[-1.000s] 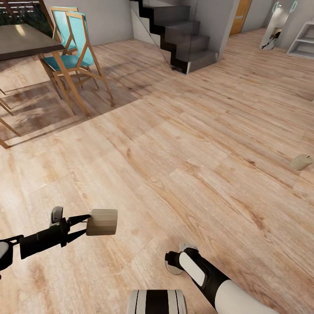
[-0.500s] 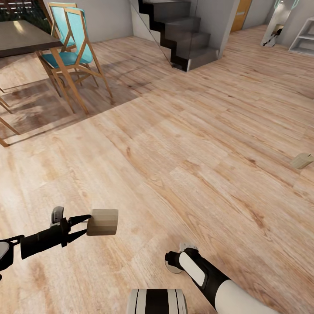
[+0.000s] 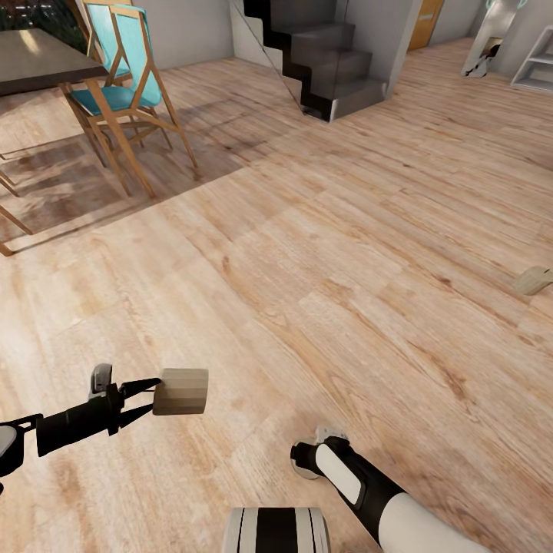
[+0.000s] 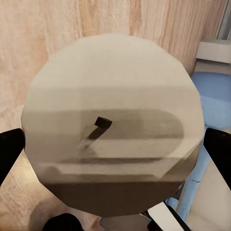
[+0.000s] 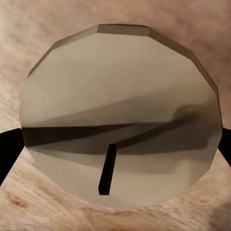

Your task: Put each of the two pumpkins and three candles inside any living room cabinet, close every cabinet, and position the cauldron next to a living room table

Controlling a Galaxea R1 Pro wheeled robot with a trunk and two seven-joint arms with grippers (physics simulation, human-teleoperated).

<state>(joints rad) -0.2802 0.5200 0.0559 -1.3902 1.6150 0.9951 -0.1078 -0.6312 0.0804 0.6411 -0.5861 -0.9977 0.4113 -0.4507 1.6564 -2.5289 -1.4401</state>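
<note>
The loose candle [image 3: 533, 279] lies tipped on its side on the wooden floor [image 3: 322, 253], out at about three o'clock in the head view, its long axis running roughly from eight o'clock up to two o'clock. It sits well apart from both of your arms, and the right arm is the nearer one. That arm is already busy, though: the right wrist view looks straight onto the wick end of a candle [image 5: 120, 120], dark fingertips [image 5: 9, 154] pressing its sides, so the right gripper [image 3: 311, 461] is clamped on one. Your left gripper [image 3: 150, 393], at about eight o'clock, likewise pinches a beige candle [image 3: 181, 391] endwise, the body sticking out toward three o'clock past the fingertips; its wrist view shows the wick face [image 4: 110, 125] squarely between the black pads. With both jaws full, I judge the floor candle must wait until you unload at a cabinet. Dining chairs [image 3: 123, 92] stand at eleven o'clock, stairs [image 3: 322, 54] at twelve.
</note>
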